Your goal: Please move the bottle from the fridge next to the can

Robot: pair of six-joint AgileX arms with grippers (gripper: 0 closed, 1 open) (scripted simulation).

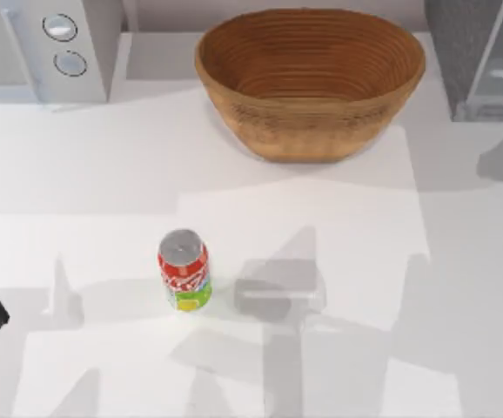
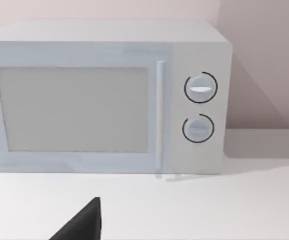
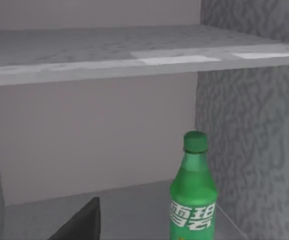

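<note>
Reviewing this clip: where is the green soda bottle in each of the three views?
Top view: not in it; the fridge stands at the far right corner.
Left wrist view: not in it; it faces the microwave.
Right wrist view: the bottle stands upright inside the fridge, near its textured side wall.
Shared landmark: the fridge.

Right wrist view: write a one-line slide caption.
The green bottle stands upright inside the grey fridge, under a shelf and close to the textured side wall, not yet gripped.

My top view looks straight down on the table [image 1: 103,165]. My left wrist view faces the microwave [image 2: 104,95] close up, also at the top view's left rear. My right wrist view looks into the fridge [image 3: 249,115].
</note>
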